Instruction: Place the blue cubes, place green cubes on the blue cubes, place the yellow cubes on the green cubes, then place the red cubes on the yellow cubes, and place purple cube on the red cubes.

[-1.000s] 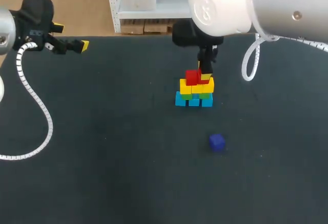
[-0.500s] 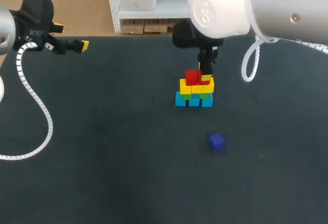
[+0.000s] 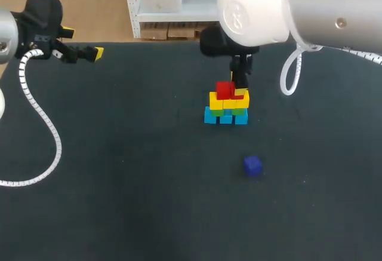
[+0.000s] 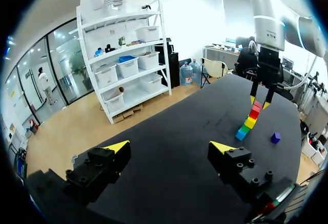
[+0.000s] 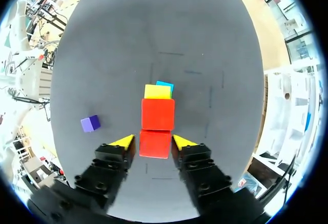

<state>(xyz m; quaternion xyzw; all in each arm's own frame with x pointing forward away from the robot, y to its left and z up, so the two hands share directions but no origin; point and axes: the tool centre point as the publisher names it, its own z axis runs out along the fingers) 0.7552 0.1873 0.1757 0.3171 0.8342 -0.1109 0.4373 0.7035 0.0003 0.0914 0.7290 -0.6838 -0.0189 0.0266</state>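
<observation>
Centrally on the dark surface (image 3: 119, 183) stands the stack (image 3: 227, 104): blue cubes (image 3: 210, 116) at the bottom, green cubes (image 3: 239, 111) on them, yellow cubes (image 3: 216, 101) above, and two red cubes (image 3: 225, 89) on top. The purple cube (image 3: 252, 165) lies alone on the surface, apart from the stack and nearer the robot. The head view shows the layers from the side. The right wrist view looks straight down, so only both reds, one yellow and a sliver of blue show there, with the greens hidden. The right end effector (image 5: 154, 142) hangs over the stack, its yellow tips flanking one red cube with a thin gap on each side, so it is open and grips nothing. The left end effector (image 4: 169, 146) sits well away by the far left corner, fingers spread wide and empty
</observation>
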